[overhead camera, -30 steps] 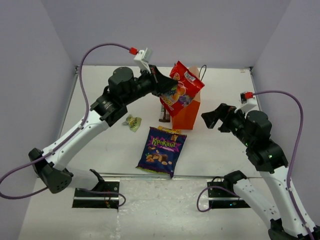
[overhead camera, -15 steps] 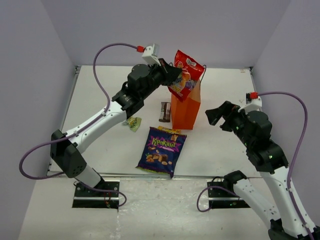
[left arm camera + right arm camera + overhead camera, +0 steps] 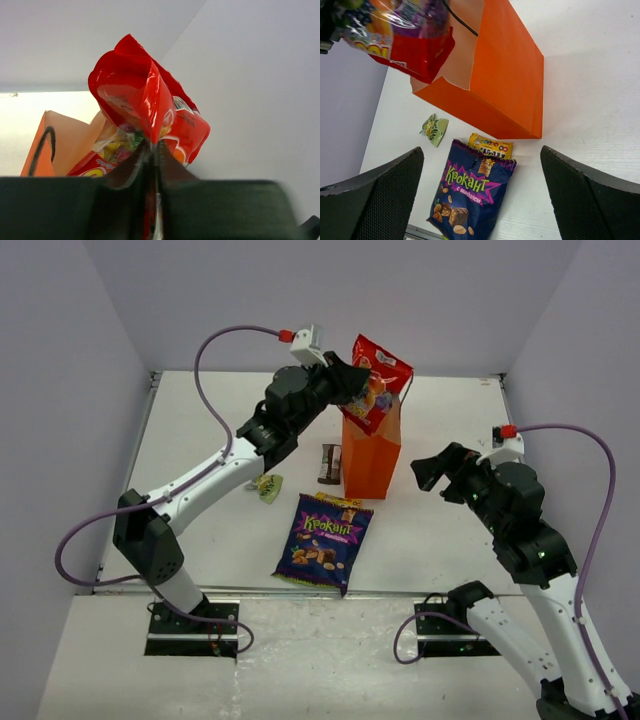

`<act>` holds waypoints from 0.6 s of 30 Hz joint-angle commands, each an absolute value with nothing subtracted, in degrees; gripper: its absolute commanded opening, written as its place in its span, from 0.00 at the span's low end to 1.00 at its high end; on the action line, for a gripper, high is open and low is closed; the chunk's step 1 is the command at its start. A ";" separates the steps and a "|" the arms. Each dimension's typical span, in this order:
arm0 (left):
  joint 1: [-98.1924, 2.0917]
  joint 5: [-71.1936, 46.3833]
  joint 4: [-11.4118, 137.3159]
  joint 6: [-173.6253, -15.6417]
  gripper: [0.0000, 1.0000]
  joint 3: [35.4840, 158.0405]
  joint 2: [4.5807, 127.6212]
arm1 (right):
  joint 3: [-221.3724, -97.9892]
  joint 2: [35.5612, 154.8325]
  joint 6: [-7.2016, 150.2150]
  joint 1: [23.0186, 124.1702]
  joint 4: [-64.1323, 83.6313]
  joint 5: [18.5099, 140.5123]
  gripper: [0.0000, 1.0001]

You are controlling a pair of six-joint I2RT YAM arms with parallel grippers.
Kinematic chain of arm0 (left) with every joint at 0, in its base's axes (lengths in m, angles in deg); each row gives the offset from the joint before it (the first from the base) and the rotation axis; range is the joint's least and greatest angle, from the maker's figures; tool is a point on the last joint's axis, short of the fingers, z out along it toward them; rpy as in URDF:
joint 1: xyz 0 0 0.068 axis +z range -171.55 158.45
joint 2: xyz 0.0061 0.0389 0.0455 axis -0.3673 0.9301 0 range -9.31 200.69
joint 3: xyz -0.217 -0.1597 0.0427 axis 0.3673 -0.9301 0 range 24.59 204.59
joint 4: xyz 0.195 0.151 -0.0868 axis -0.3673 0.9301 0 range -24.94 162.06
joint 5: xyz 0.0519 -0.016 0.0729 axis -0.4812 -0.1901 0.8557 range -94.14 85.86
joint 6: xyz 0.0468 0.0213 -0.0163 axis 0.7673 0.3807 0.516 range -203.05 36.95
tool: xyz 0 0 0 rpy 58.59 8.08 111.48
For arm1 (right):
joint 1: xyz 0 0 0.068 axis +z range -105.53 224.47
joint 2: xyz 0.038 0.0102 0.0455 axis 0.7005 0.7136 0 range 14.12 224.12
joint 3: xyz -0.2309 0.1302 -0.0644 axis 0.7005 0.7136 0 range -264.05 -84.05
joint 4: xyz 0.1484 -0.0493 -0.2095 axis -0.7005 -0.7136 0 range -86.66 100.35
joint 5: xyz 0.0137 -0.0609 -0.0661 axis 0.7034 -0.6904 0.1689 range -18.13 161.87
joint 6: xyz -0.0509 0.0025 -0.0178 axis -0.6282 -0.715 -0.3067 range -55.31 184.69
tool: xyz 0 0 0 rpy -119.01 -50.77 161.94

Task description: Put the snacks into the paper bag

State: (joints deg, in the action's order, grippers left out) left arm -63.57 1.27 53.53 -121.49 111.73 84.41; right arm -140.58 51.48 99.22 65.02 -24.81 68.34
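- Top external view: the surface [image 3: 200, 420] is a white tabletop enclosed by pale lavender walls on the left, the right and the far side.
- The paper bag [image 3: 372, 465] stands upright near the middle of the surface, mouth open and facing up. It is bright orange outside and pale inside, with a thin black cord handle [image 3: 42, 145] at the rim.
- The left gripper [image 3: 352, 383] is clamped on the red bag [image 3: 375, 390] and holds it over the mouth of the paper bag. In the left wrist view the fingers [image 3: 125, 175] are pressed together on the packet film.
- The lower end of the red bag overlaps the open mouth of the paper bag, and its crimped top stands well above the rim. Whether that end is past the rim cannot be told.
- The bottom of the paper bag is hidden in every view, so its contents cannot be told.
- The right gripper [image 3: 428, 472] hangs to the right of the paper bag, apart from it, with its jaws spread wide and nothing between them.
- Snacks lying on the surface:
  - the dark purple nut bag [image 3: 324, 543], flat, on the near side of the paper bag;
  - the small yellow pack [image 3: 491, 146], between the nut bag and the base of the paper bag, with the nut bag's top edge overlapping it;
  - the small brown bar [image 3: 329, 463], just beside the left wall of the paper bag;
  - the green-yellow wrapper [image 3: 266, 486], further left, apart from the others.
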 commanded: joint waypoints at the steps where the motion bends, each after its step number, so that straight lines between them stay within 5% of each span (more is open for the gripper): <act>1: -63.83 1.57 45.63 -121.55 0.30 116.09 84.47 | -140.56 51.21 99.06 64.77 -24.02 68.09 0.99; 4: -63.83 0.35 44.32 -121.11 0.55 116.18 84.30 | -140.47 51.12 99.06 64.77 -24.02 68.09 0.99; 7: -63.74 -1.58 42.47 -119.97 0.68 116.26 83.07 | -140.47 50.94 99.06 64.68 -24.02 68.18 0.99; 18: -63.65 -7.31 48.07 -116.19 0.79 116.36 74.55 | -140.38 50.94 99.06 64.68 -24.02 68.62 0.99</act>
State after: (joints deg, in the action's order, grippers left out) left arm -63.64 -5.88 46.64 -119.54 114.06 80.30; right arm -140.56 51.46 99.22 64.96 -24.81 68.41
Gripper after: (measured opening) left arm 0.779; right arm 0.987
